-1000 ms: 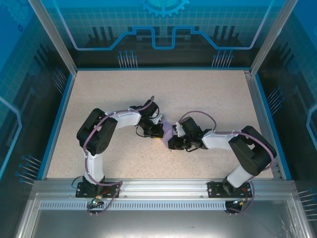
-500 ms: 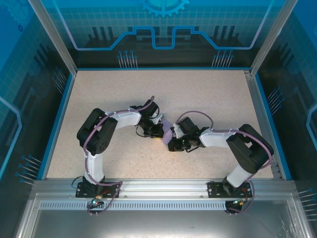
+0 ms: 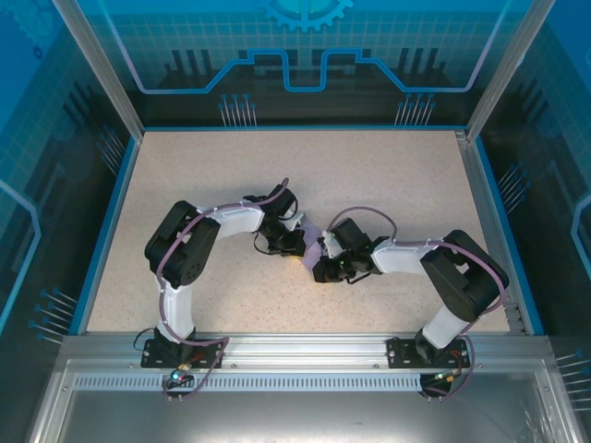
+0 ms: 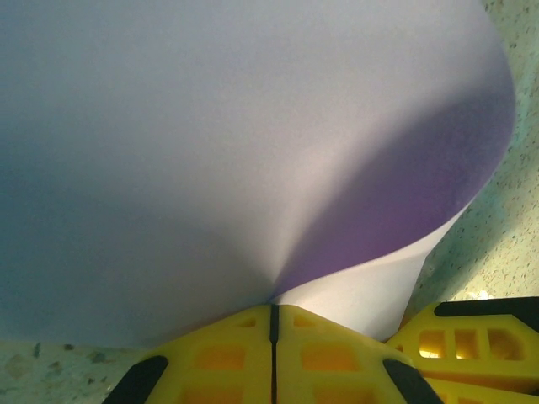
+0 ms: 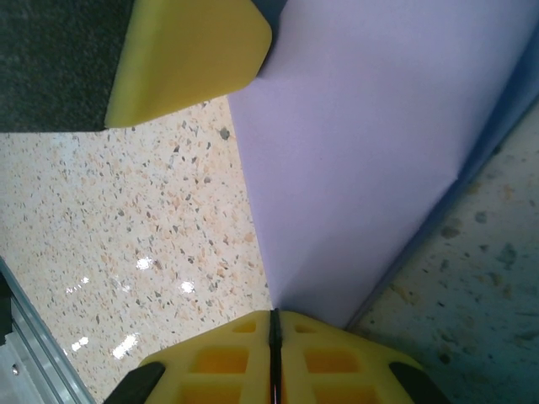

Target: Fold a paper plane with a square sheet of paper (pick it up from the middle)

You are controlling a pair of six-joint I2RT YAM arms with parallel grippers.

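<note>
The two arms meet around the middle of the table [image 3: 369,175]. The lavender sheet [image 3: 312,244] sits curled between their tips. The left gripper [image 4: 273,310] has its yellow jaws pressed together, pinching the sheet where it bows upward. The right gripper [image 5: 273,316], just to the right, pinches the sheet's edge too.

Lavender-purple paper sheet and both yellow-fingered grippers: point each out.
lavender-purple paper sheet [image 4: 210,143], left wrist view, its curved middle.
left gripper [image 4: 272,311], left wrist view, seam between closed fingertips.
right gripper [image 5: 274,317], right wrist view, seam between closed fingertips.
</note>
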